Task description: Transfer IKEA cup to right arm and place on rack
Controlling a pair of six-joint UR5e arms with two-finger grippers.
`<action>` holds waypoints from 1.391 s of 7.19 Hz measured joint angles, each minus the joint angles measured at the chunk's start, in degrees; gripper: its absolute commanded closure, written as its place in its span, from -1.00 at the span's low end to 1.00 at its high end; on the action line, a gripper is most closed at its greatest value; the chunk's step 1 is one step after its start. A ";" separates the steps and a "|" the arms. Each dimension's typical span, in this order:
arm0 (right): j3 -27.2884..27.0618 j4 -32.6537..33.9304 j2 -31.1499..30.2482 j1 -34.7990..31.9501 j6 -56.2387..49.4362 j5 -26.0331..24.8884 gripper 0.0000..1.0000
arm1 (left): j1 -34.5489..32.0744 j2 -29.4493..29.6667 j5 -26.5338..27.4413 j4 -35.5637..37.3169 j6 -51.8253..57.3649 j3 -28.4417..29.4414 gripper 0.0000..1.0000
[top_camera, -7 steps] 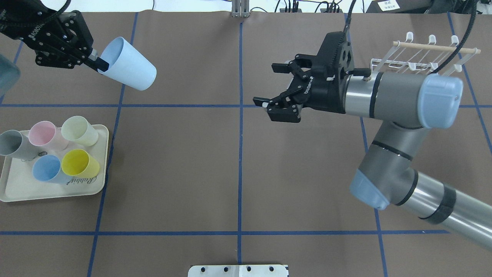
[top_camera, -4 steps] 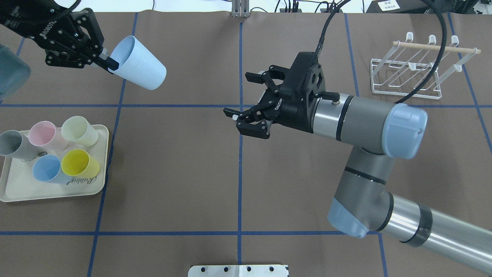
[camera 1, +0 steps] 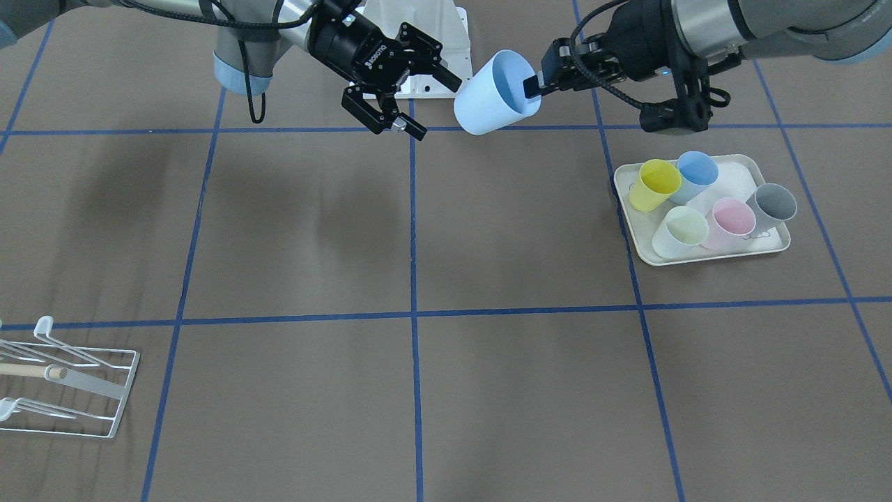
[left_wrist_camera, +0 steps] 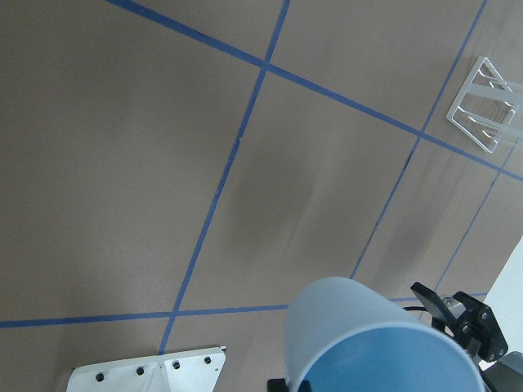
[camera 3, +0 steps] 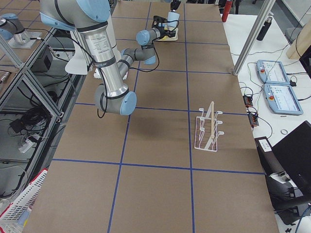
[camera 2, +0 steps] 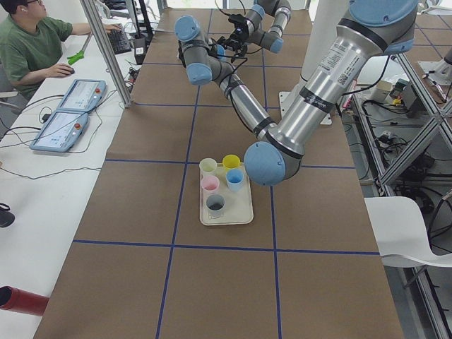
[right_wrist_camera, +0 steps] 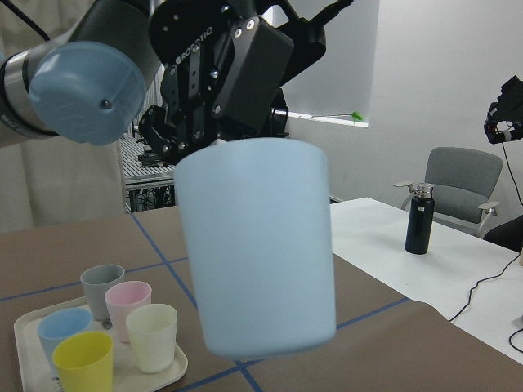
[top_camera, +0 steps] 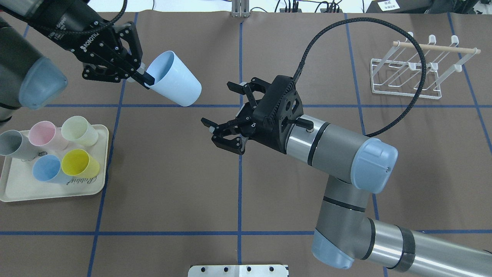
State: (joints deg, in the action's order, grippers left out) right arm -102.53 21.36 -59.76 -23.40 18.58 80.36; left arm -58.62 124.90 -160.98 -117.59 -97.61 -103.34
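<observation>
Pale-blue plastic IKEA cup (top_camera: 175,82) is hanging above the table (top_camera: 173,173), clamped at its rim by the left gripper (top_camera: 146,79). Its long axis is tilting base-first toward the right gripper (top_camera: 223,112), which is facing it with jaws spread wide, near but not touching; the rack (top_camera: 434,47) is standing well apart.

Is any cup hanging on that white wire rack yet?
No, the rack is bare, and the held cup hangs far from it.
</observation>
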 measured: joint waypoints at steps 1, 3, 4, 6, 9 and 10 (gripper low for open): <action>-0.03 0.00 0.02 0.11 -0.02 -0.02 -0.97 | 0.83 0.83 0.97 -0.03 -1.01 -0.01 1.00; -0.09 0.00 0.07 0.18 -0.82 -0.22 -0.97 | 2.27 1.40 1.48 -0.10 -1.77 -0.12 1.00; -0.14 0.00 0.08 0.19 -1.64 -0.41 -0.97 | 2.85 1.45 1.54 -0.15 -1.82 -0.14 1.00; -0.23 0.00 0.07 0.19 -2.37 -0.53 -0.97 | 4.11 1.67 2.52 -0.20 -1.81 -0.12 1.00; -0.30 0.00 -0.03 0.19 -2.51 -0.91 -0.53 | 5.25 2.07 4.31 -0.26 -1.88 -0.16 1.00; -0.30 0.00 -0.06 0.19 -2.57 -0.94 -0.16 | 5.25 2.20 4.40 -0.27 -1.88 -0.19 1.00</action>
State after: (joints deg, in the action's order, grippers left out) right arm -102.83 21.36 -59.82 -23.20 16.00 79.42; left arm -53.36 127.10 -156.58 -117.86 -99.49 -103.52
